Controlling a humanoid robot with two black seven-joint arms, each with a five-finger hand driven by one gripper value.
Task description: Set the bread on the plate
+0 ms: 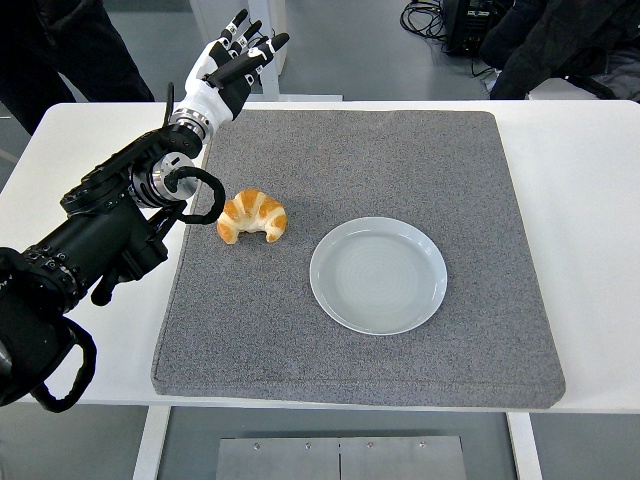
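A golden croissant (253, 216) lies on the grey mat (360, 150), just left of a pale blue plate (378, 274). The plate holds nothing. My left hand (236, 62) hovers above the mat's far left corner, well beyond the croissant, with its fingers spread and nothing in them. The black left arm reaches in from the lower left, and its forearm passes just left of the croissant. My right arm does not show.
The mat covers most of the white table (580, 180). People in dark clothes stand at the top left (70, 40) and top right (560, 40). Cables lie on the floor behind the table.
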